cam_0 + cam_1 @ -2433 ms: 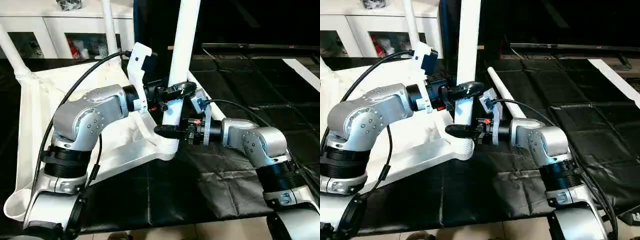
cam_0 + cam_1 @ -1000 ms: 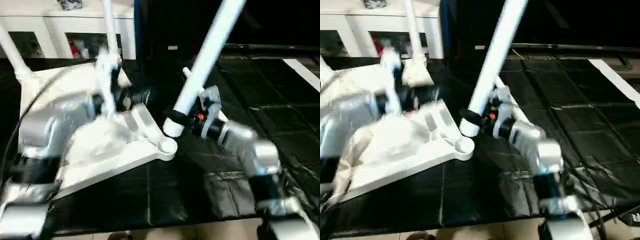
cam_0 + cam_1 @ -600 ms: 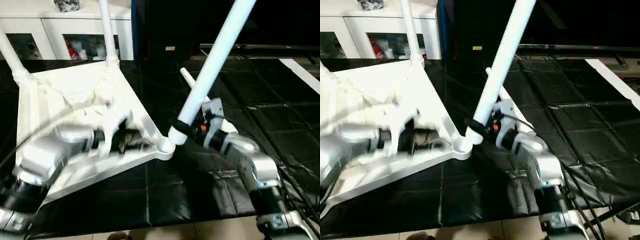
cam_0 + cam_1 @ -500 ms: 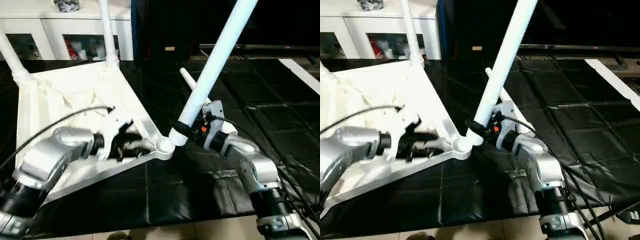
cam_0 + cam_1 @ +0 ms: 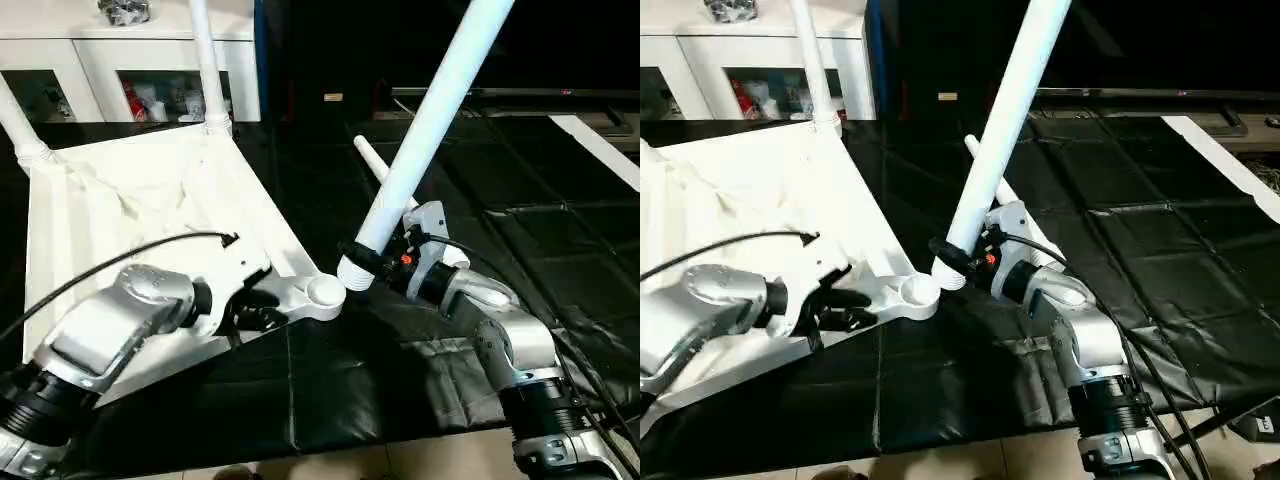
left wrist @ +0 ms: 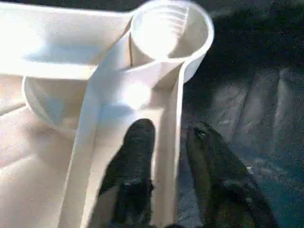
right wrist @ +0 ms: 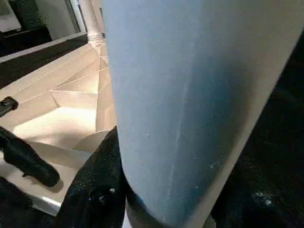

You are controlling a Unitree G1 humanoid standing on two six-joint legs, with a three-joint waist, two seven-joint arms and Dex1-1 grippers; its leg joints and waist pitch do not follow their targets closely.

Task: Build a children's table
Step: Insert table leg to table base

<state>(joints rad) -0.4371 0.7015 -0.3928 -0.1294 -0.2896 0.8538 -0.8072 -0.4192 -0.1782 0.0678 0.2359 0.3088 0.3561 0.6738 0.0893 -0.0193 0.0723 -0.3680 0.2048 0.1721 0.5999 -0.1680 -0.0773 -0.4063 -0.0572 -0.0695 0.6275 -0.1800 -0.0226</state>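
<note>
The white table top [image 5: 120, 200] lies upside down on the black cloth, its near corner socket [image 5: 325, 290] empty. My right gripper [image 5: 362, 258] is shut on a white leg [image 5: 430, 110] just above its thick end. That leg leans up and to the right, its end just right of the socket. My left gripper [image 5: 262, 310] is at the top's rim [image 6: 168, 142] left of the socket, one finger [image 6: 137, 142] inside the rim wall and the other outside, closing on it. Two legs [image 5: 207, 60] stand in the far sockets. Another leg [image 5: 375, 165] lies on the cloth.
A white glass-door cabinet [image 5: 130, 80] stands behind the table top. Black cloth [image 5: 500, 220] covers the work surface to the right, with a white strip [image 5: 600, 140] at its far right. The surface's front edge [image 5: 350, 455] runs close to my arms.
The leg, earlier upright in the near socket with both grippers on it, is now out and tilted in the right gripper. The left gripper let go and is closing on the rim.
</note>
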